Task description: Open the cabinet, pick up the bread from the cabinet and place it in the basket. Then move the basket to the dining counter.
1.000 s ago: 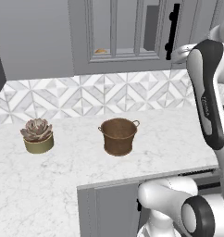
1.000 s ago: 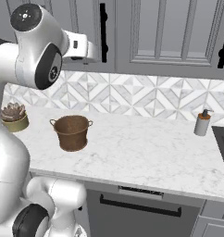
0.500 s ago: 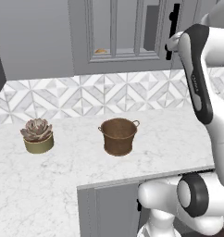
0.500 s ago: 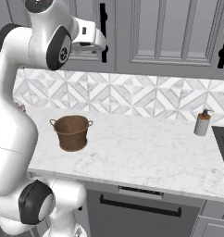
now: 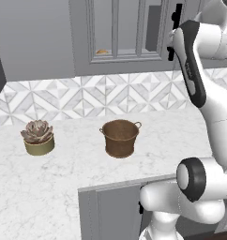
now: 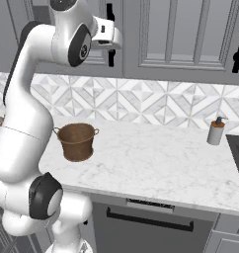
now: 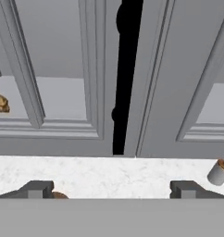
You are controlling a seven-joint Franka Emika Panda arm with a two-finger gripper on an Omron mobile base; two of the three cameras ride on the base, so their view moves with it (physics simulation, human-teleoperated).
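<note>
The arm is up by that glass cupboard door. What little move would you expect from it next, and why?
Probably a short push forward, then closing on the black handle. The gripper is open and faces the bar, which lies between its two fingertips but still ahead. The cabinet door is shut, with the bread behind the glass and the basket empty on the counter.

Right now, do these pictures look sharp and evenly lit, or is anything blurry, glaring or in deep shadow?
Left base view: flat even light, only a faint shadow under the basket. Right base view: sharp, no glare on the counter. Hand view: soft, slightly blurred up close; the black handle reads as a featureless dark strip.
</note>
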